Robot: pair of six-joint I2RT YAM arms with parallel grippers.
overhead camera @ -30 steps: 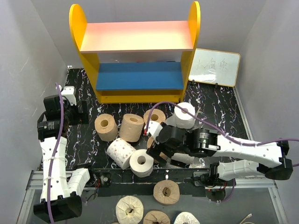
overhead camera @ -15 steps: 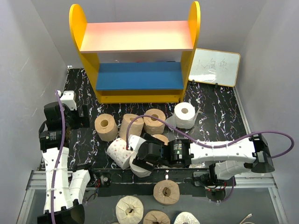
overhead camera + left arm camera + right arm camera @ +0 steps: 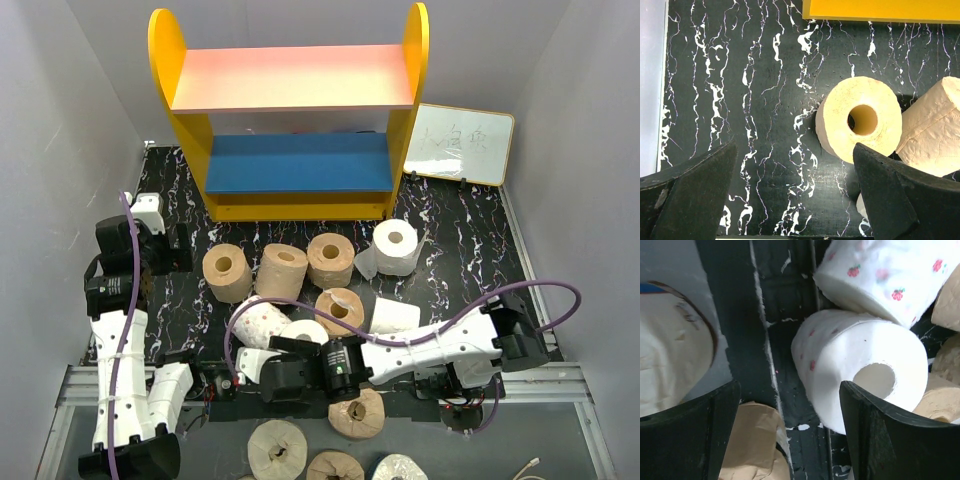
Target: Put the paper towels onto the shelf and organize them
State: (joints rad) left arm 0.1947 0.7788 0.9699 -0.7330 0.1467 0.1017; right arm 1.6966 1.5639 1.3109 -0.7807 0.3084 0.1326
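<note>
Paper towels (image 3: pixel 331 258): all lie on the desk (image 3: pixel 470 240) or beyond its front edge, in front of the shelf (image 3: pixel 295 160), none yet on it.

Risk: the white roll (image 3: pixel 860 375) lies just beside a red-printed roll (image 3: pixel 880 275) near the desk's front edge. A closing grip could snag both or nudge one off.

Right claw (image 3: pixel 788 390): spread wide, holding nothing, one finger just beside the white roll.

Left claw (image 3: pixel 795 150): spread wide, empty, near a tan roll (image 3: pixel 860 120).
</note>
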